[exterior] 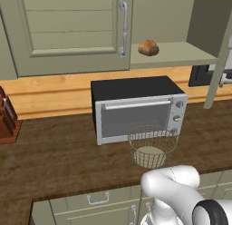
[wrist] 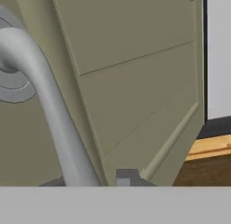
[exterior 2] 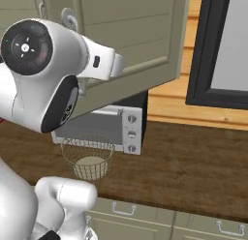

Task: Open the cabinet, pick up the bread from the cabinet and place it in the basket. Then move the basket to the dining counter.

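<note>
With the cabinet's right door [exterior: 216,65] swung open and the gripper closed on its handle [wrist: 54,119], the bread [exterior: 148,47] sits shelved at 12 o'clock above the empty basket [exterior: 152,146].

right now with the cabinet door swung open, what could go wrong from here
1. The open cabinet door hangs out over the worktop right beside the arm; reaching for the bread may knock it.
2. The gripper sits shut near the door handle, so pulling away carelessly could snag it.
3. The basket stands close to the microwave, leaving little room for a drop.
</note>
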